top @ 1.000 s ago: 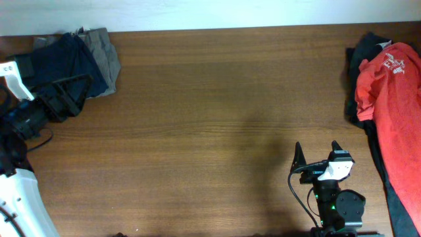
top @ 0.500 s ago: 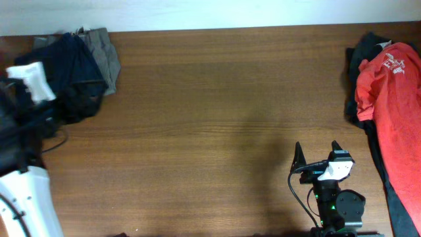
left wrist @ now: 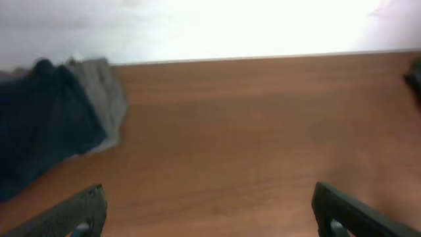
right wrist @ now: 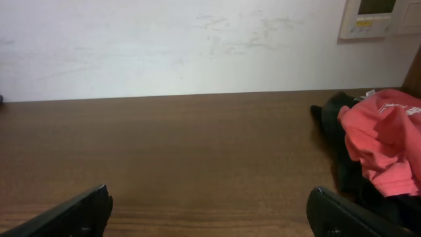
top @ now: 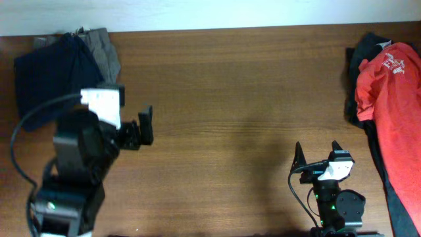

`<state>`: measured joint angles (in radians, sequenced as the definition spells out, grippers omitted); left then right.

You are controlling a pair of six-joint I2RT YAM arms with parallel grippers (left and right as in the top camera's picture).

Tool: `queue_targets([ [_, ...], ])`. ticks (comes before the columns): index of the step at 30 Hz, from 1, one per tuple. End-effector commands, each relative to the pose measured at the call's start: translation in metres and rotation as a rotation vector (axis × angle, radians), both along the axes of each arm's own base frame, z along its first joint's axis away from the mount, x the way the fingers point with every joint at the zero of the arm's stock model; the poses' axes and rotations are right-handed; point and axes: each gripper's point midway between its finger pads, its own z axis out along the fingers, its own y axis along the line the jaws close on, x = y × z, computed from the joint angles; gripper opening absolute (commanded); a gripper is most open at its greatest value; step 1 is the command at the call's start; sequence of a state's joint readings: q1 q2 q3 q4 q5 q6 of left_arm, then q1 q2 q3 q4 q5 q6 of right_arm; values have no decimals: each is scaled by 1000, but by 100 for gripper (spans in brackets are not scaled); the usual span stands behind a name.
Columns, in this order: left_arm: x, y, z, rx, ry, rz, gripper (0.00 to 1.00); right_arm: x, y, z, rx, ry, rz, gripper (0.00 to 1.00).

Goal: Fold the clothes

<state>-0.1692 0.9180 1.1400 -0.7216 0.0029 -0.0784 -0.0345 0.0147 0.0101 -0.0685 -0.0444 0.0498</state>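
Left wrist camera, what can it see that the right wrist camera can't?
Only the left wrist camera sees the navy shorts with the grey shorts right next to them, at the far left of the table. Only the right wrist camera sees the red T-shirt and a white wall panel. Both see the brown table, the white wall and their own open claw: the left claw and the right claw, each holding nothing.

The table point(top: 223, 99) is smooth, faintly glossy wood. The navy shorts point(top: 49, 72) at ten o'clock and the red T-shirt point(top: 395, 99) at three o'clock are soft matt cloth.
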Motion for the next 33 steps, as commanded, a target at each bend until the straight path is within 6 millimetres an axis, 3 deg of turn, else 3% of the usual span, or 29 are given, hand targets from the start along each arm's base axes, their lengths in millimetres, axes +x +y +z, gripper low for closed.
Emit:
queue_targets([
  [1, -12, 11, -38, 49, -24, 35, 99, 0, 0, -1, 7, 0, -6, 99],
  [15, -38, 22, -165, 136, -268, 30, 99, 0, 0, -1, 7, 0, -6, 99],
  [20, -40, 25, -176, 126, -345, 46, 99, 0, 0, -1, 7, 0, -6, 99],
  [28, -49, 48, -177, 137, -359, 133, 99, 0, 0, -1, 7, 0, -6, 99],
  [33, -51, 44, -163, 120, -420, 115, 99, 0, 0, -1, 7, 0, -6, 99],
])
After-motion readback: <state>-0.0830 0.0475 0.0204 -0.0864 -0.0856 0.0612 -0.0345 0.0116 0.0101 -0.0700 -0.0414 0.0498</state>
